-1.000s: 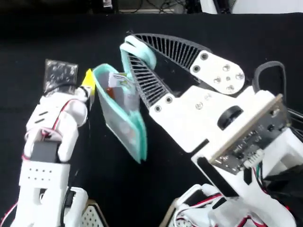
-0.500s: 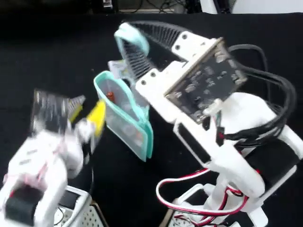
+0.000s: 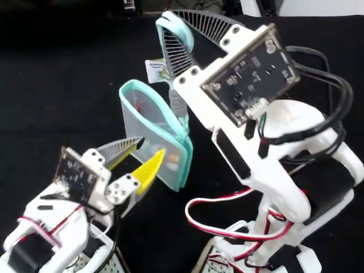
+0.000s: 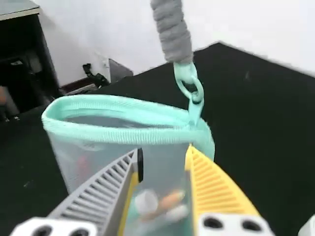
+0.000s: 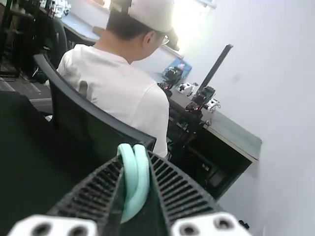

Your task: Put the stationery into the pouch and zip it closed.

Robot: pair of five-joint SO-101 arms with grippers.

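The left gripper (image 3: pixel 152 145) is seen low on the left of the high view, above the black table (image 3: pixel 68 57). Its jaws are spread wide, and the grey finger (image 4: pixel 106 189) and the yellow finger (image 4: pixel 216 194) are set in front of the pouch's lower wall; whether it is touched cannot be told. The pouch (image 3: pixel 149 122) is hung in the middle between the arms, its mint-edged mouth open. Stationery (image 4: pixel 162 204) is seen through the clear wall, at the bottom. A grey zip pull (image 3: pixel 177 105) is raised from its right end. Above, the mint strap (image 5: pixel 133 187) is pinched tight in the right gripper (image 3: pixel 168 20).
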